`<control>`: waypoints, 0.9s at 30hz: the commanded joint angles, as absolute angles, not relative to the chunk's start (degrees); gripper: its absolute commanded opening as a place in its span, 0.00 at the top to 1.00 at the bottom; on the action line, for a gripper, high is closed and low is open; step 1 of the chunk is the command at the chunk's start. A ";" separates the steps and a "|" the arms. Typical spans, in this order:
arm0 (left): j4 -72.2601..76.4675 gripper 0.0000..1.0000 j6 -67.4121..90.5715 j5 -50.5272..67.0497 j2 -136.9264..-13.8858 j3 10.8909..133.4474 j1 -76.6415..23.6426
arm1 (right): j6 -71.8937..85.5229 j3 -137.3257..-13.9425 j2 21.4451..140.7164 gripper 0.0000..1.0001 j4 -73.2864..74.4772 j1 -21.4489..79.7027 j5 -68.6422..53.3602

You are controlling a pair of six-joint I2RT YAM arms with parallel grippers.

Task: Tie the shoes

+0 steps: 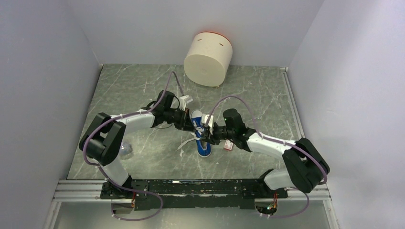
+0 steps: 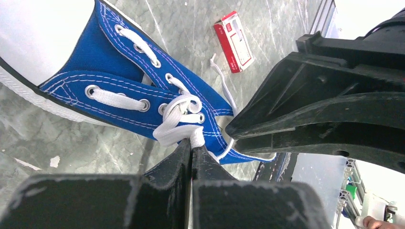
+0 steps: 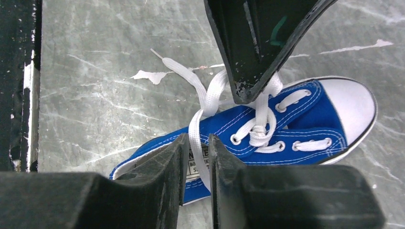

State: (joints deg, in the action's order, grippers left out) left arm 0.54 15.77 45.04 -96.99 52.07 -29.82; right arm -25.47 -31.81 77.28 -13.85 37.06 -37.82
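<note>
The shoe [image 1: 204, 145] is a small blue canvas sneaker with a white toe cap, lying mid-table between my two arms. In the left wrist view the shoe [image 2: 119, 62] fills the upper left, and my left gripper [image 2: 192, 145] is shut on the white lace [image 2: 179, 121] right at the top eyelets. My right gripper [image 3: 197, 139] hovers over the shoe's [image 3: 305, 119] tongue. Its jaws stand a narrow gap apart, with one lace strand [image 3: 193, 126] running down between them and not pinched. My left gripper [image 3: 248, 93] shows above the crossed laces.
A small red-and-white packet [image 2: 234, 41] lies on the marble table just right of the shoe, under my right arm [image 1: 267, 143]. A cream cylinder [image 1: 208, 58] stands at the back. Walls close in on three sides. Worn white patches dot the table.
</note>
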 commanded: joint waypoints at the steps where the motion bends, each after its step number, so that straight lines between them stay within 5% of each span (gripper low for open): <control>1: 0.43 0.95 14.39 48.25 -97.43 53.32 -29.05 | -25.47 -34.04 79.54 0.75 -13.17 37.63 -38.52; 6: 1.58 0.95 15.19 49.76 -98.52 53.96 -28.96 | -26.43 -35.38 81.15 0.77 -11.71 37.79 -38.36; 9: 1.13 0.95 15.00 49.13 -97.76 53.99 -28.96 | -25.78 -35.73 80.68 1.00 -11.37 37.74 -36.19; 20: 4.29 0.95 16.79 50.68 -91.78 46.77 -28.92 | -8.63 -31.66 72.92 1.00 -14.28 37.65 -18.99; 27: 7.64 0.95 18.99 50.15 -90.89 45.12 -28.93 | -7.84 -37.19 79.78 1.00 -8.22 37.62 -22.18</control>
